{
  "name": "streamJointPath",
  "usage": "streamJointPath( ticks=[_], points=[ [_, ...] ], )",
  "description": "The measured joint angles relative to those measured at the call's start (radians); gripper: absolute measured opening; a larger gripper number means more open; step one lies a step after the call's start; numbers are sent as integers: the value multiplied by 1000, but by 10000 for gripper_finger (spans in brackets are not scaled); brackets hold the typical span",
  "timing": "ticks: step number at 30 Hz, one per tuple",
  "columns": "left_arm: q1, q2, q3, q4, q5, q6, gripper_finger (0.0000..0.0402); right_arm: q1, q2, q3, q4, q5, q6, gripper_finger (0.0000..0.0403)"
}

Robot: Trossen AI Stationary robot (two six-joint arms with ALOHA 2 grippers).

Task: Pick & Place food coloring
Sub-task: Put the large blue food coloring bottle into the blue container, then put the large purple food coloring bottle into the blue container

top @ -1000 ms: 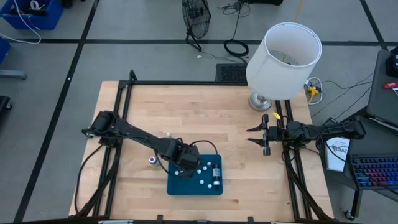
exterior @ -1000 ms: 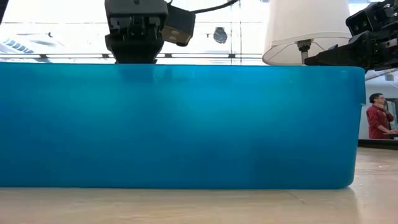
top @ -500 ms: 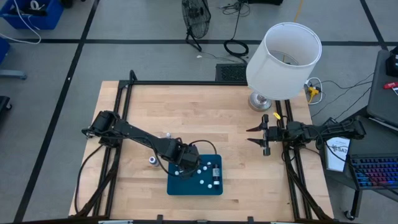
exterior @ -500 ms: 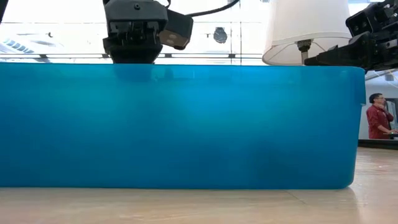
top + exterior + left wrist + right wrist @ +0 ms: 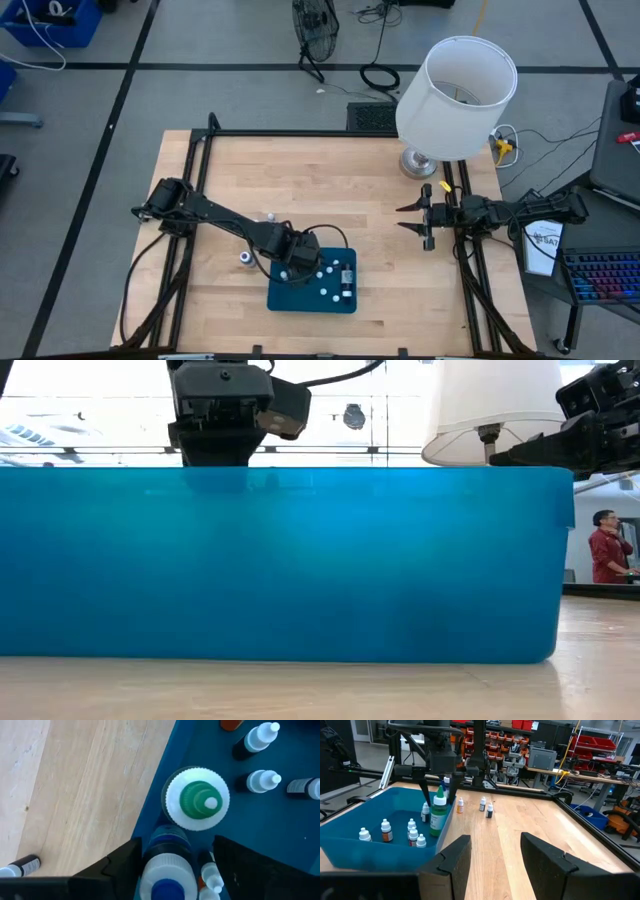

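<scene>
The food coloring bottles stand mostly inside the blue tray (image 5: 335, 300) (image 5: 380, 850), among them a larger green-tipped one (image 5: 197, 797) (image 5: 438, 815). A few lie loose on the wood (image 5: 244, 257) (image 5: 20, 866) (image 5: 482, 803). My left gripper (image 5: 290, 262) (image 5: 177, 845) hangs open over the tray's far-left corner, pointing down. A blue-capped bottle (image 5: 167, 880) stands upright between its fingers. My right gripper (image 5: 402, 217) (image 5: 492, 845) waits open at the table's right edge, clear of everything. My left gripper comes from above with a finger on each side of the blue-capped bottle. One finger (image 5: 127, 865) lies close against the cap (image 5: 150, 875), and a gap shows at the other finger (image 5: 240, 870). Whether it touches the bottle, I cannot tell.
A big white lamp (image 5: 455, 95) stands at the table's far right corner. In the low view the tray's blue wall (image 5: 300, 560) fills most of the picture. A person (image 5: 605, 545) is in the room beyond. Bare wood lies between the tray and the right arm.
The blue tray has slid a little toward the table's left edge. My left gripper has stayed over the tray's corner, and my right arm has kept still.
</scene>
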Motion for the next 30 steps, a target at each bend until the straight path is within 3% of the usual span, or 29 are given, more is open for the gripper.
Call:
streamJointPath(
  ticks=[6,12,21,30],
  points=[
    [7,-28,60,-13,35,53,249,0,0,0,0,0,0,161],
    [27,-100,145,-141,35,56,250,0,0,0,0,0,0,160],
    [-79,-202,64,-522,23,-364,250,0,0,0,0,0,0,161],
    [-198,-333,-131,-481,-7,-575,250,0,0,0,0,0,0,161]
  ],
)
